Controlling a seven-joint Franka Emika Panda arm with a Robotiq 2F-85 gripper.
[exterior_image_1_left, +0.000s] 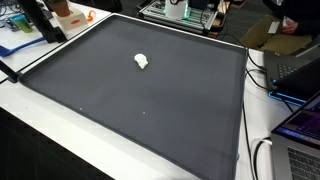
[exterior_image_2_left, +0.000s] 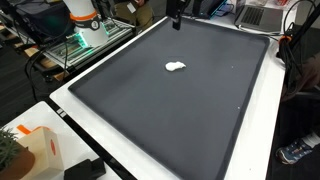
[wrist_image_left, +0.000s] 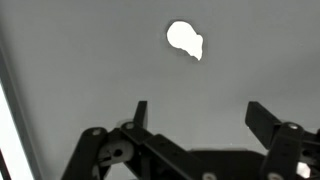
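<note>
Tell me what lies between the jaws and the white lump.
Nothing: in the wrist view only bare dark mat separates the open jaws from the white lump.

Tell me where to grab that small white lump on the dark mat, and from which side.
Grip the white lump across its rounder, wider end, coming straight down from above: it lies low and alone on the dark mat, with room all round. The open gripper looks wide enough to straddle it.

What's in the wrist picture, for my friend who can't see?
A small white crumpled lump lies on a dark grey mat, ahead of the open black end effector and not touching it.
</note>
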